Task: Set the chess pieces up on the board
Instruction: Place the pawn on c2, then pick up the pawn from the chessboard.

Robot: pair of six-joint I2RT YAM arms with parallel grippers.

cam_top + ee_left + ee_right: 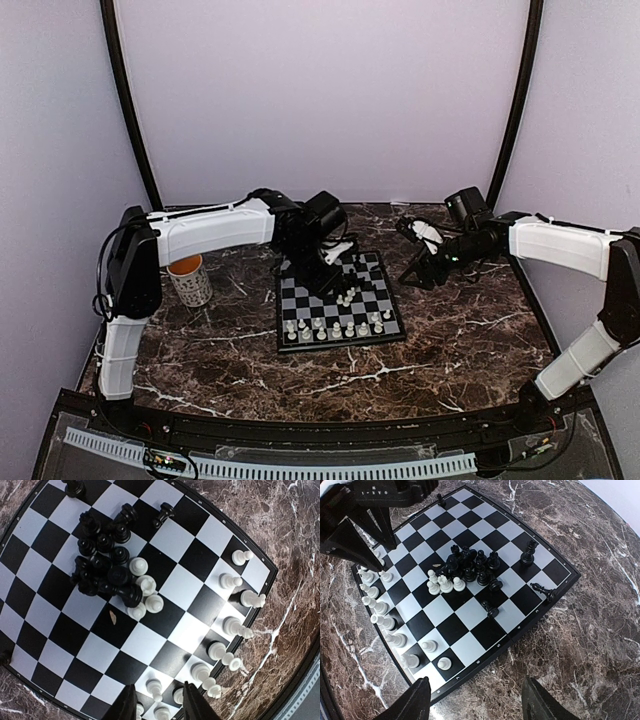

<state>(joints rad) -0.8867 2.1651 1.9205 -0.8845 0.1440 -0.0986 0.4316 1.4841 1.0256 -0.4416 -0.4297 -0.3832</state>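
Note:
The board [383, 270] lies mid-table. A row of white pieces [335, 328] stands along its near edge, also in the left wrist view [235, 626] and right wrist view [379, 615]. A jumbled cluster of black pieces [102, 562] with a few white ones [146, 594] sits mid-board, also in the right wrist view [470, 565]. Lone black pieces [528, 554] stand near the far side. My left gripper [159, 704] is open and empty above the middle of the board. My right gripper [477, 700] is wide open and empty over the marble by the board's right edge [418, 278].
A white mug [190, 280] with an orange inside stands left of the board, beside the left arm. A small tan fleck [113, 616] lies on a black square. The tabletop [460, 340] is dark marble, walled at the back and both sides.

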